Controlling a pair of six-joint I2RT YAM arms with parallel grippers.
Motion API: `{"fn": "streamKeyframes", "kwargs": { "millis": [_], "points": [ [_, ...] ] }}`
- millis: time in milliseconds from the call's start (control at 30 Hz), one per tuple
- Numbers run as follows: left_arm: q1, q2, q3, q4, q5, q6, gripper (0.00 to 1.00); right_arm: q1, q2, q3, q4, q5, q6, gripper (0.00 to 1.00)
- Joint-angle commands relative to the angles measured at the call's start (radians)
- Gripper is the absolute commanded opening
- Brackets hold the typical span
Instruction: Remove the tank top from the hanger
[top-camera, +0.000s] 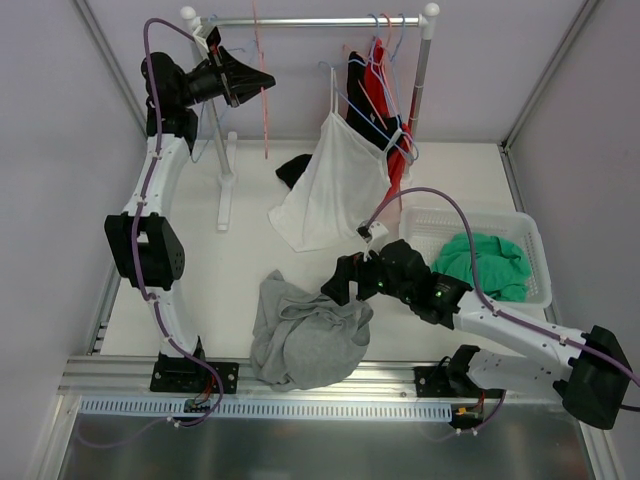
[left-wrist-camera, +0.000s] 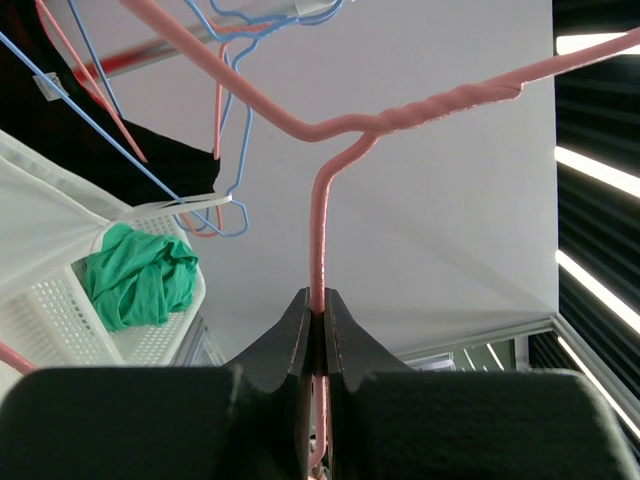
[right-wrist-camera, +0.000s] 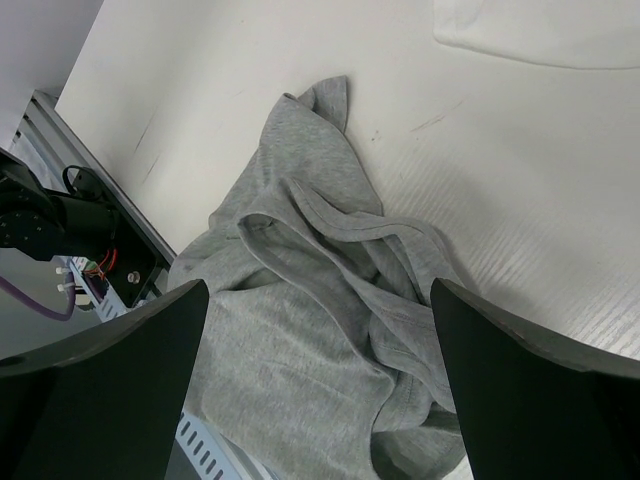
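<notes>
A grey tank top (top-camera: 300, 335) lies crumpled on the table near the front edge, off any hanger; it also fills the right wrist view (right-wrist-camera: 300, 330). My right gripper (top-camera: 345, 290) hovers just above its right side, open and empty (right-wrist-camera: 318, 290). My left gripper (top-camera: 262, 82) is raised near the left of the clothes rail, shut on the wire of a bare pink hanger (top-camera: 265, 110). In the left wrist view the jaws (left-wrist-camera: 320, 300) pinch the pink hanger (left-wrist-camera: 320, 210) just below its twisted neck.
A clothes rail (top-camera: 320, 20) spans the back. A white camisole (top-camera: 330, 185) hangs from a blue hanger, with black and red garments (top-camera: 370, 100) beside it. A white basket (top-camera: 530, 240) at the right holds a green garment (top-camera: 485, 265). A black cloth (top-camera: 293, 168) lies behind the camisole.
</notes>
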Motion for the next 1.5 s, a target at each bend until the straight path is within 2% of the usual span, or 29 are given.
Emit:
{"fn": "streamKeyframes", "kwargs": {
  "millis": [0, 433, 767, 1067, 1467],
  "points": [
    [0.015, -0.002, -0.02, 0.104, 0.021, -0.051, 0.0, 0.004, 0.015, 0.024, 0.025, 0.009, -0.015, 0.99],
    [0.018, -0.037, -0.178, 0.175, 0.004, -0.068, 0.0, 0.002, -0.009, 0.005, 0.032, 0.014, -0.007, 0.99],
    [0.017, -0.01, -0.103, 0.204, -0.031, -0.142, 0.0, 0.004, -0.015, -0.01, 0.045, 0.008, 0.001, 1.0],
    [0.017, 0.004, -0.013, 0.127, -0.062, -0.151, 0.0, 0.004, -0.003, -0.016, 0.067, -0.011, 0.018, 0.99],
    [0.017, 0.001, -0.114, 0.106, -0.086, -0.145, 0.03, 0.004, -0.025, -0.036, 0.078, -0.011, 0.024, 0.99]
  ]
}}
